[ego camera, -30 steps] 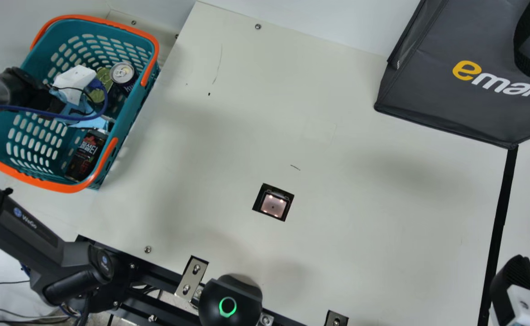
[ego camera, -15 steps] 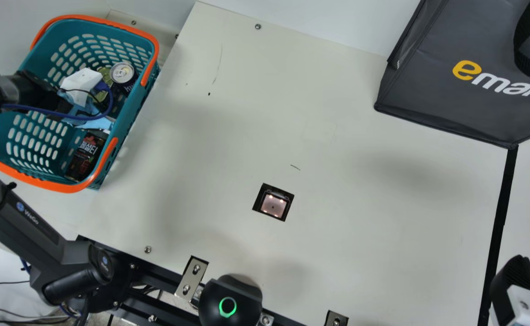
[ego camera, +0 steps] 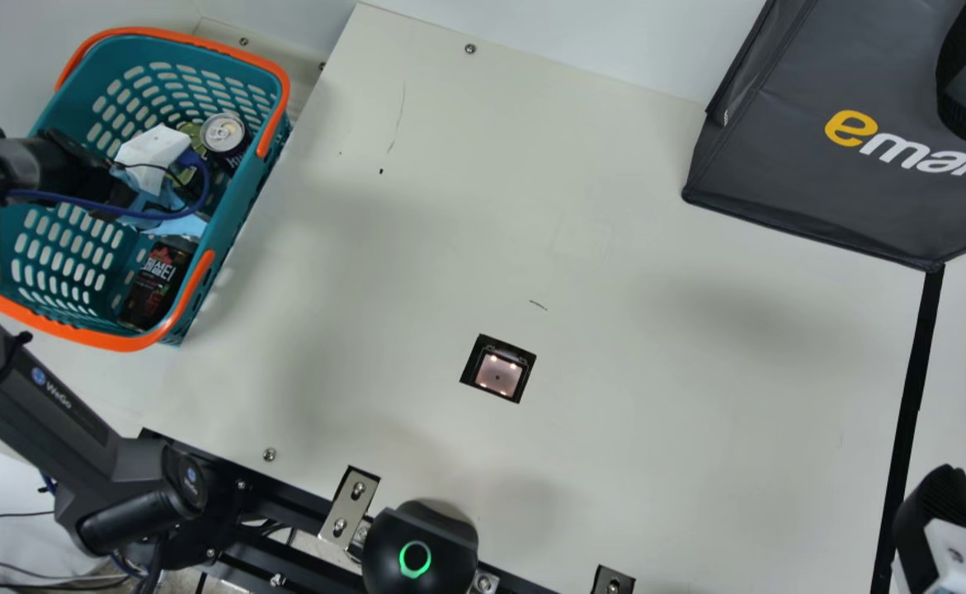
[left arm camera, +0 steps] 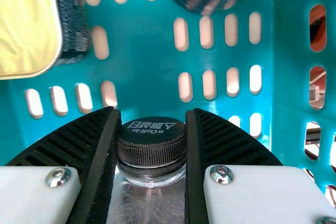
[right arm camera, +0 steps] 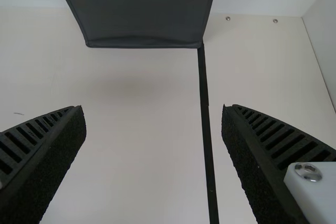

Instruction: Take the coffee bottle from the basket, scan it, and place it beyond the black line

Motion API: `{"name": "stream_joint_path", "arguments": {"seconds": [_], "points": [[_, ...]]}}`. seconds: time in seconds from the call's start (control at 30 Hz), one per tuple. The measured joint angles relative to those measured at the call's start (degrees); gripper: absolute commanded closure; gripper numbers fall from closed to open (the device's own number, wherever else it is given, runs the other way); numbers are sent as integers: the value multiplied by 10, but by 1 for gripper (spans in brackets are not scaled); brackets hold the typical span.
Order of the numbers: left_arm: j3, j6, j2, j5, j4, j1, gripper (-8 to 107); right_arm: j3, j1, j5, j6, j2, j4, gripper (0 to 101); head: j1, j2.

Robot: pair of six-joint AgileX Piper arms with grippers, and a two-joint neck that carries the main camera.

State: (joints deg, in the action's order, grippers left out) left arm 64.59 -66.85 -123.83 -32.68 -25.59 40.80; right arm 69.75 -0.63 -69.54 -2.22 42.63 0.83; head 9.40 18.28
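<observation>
- The coffee bottle point(left arm camera: 148, 198) is in the blue-green basket point(ego camera: 239, 235), with its black cap point(left arm camera: 152, 148) up between the fingers of the left gripper point(ego camera: 153, 150).
- The left gripper is down in the basket. Its jaws are closed on the bottle at the cap, one on each side.
- The right gripper point(ego camera: 940, 520) is near the black line point(ego camera: 916, 388), well apart from the basket. Its jaws are wide open, with nothing held.
- A can with a silver top point(ego camera: 223, 132) is in the basket, and so is the dark coffee bottle with red and white marks point(ego camera: 157, 276).
- In the left wrist view, a tin with a yellow top point(left arm camera: 29, 22) is near the bottle.
- The scanner point(ego camera: 497, 375) is a small lit square in the table point(ego camera: 656, 429), between the basket and the black line.
- A big dark gray bag point(ego camera: 779, 165) sits at one end of the black line.
</observation>
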Motion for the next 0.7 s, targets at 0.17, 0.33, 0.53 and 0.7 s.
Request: {"name": "stream_joint_path", "arguments": {"seconds": [0.17, 0.33, 0.53, 0.7], "points": [[5, 4, 18, -8, -3, 2, 89, 0, 0, 0, 0, 0, 0, 10, 0, 0], [12, 8, 40, -21, -12, 7, 89, 0, 0, 0, 0, 0, 0, 10, 0, 0], [19, 13, 71, -42, -19, 15, 89, 0, 0, 0, 0, 0, 0, 10, 1, 0], [19, 16, 97, -57, -22, 24, 89, 0, 0, 0, 0, 0, 0, 10, 0, 0]]}}
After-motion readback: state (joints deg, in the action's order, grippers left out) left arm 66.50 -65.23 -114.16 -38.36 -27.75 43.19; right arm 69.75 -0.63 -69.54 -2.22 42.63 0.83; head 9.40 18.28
